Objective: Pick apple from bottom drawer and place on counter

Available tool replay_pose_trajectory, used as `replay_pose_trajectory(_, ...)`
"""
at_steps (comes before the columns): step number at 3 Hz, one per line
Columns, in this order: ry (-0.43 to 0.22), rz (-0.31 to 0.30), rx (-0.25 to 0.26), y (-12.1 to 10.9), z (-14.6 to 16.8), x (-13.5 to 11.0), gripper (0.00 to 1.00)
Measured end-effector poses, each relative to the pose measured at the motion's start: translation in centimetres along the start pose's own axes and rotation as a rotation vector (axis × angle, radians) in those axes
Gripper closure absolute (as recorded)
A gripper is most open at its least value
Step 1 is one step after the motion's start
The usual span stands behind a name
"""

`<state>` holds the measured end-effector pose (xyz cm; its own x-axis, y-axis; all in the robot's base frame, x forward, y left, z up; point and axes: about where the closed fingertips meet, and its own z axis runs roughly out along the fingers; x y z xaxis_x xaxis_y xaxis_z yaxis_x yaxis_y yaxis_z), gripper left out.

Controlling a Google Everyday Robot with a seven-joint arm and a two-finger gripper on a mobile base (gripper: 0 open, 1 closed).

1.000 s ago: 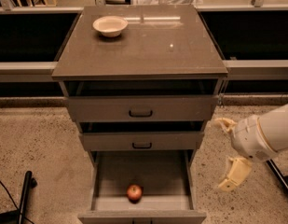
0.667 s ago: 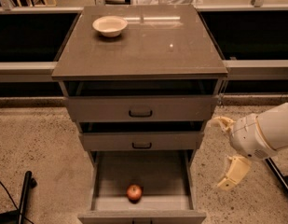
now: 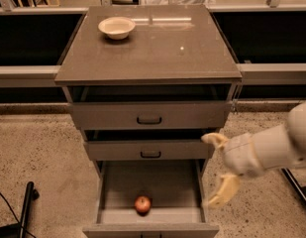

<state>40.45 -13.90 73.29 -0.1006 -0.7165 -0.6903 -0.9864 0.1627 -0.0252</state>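
Camera view, looking down on a three-drawer cabinet from the front. The bottom drawer [image 3: 151, 181] was pulled well out, and its grey floor was exposed. The apple [image 3: 142, 204] lay on that floor, near the front wall and slightly left of centre, touching nothing else that could be seen.

The middle drawer [image 3: 150, 150] and top drawer [image 3: 149, 114] each stood out a little way, and each had a dark handle at the centre of its front.

The surface [image 3: 157, 53] (the cabinet's glossy grey-brown top) carried one white bowl [image 3: 117, 27] near its back left corner, upright.

The gripper [image 3: 208, 171] was at the right side of the cabinet, by the right wall of the bottom drawer and level with the middle drawer's lower edge. Its pale fingers [image 3: 226, 190] were spread wide apart and held nothing; one reached towards the middle drawer's right end and the other hung lower, beside the bottom drawer. The gripper was well apart from the apple, above it and to its right. The white arm [image 3: 276, 145] entered from the right edge.

A black cable [image 3: 4, 207] lay on the speckled floor [image 3: 43, 157] at lower left.
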Motion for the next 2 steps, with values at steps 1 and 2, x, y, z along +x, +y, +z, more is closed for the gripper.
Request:
replay_pose_trajectory(1, -0.192, -0.029, -0.174, 4.2, 13.0, -2.4, 0.00)
replay_pose_trajectory(2, -0.335, -0.099, -0.334, 9.3, 22.0, -3.1, 0.00)
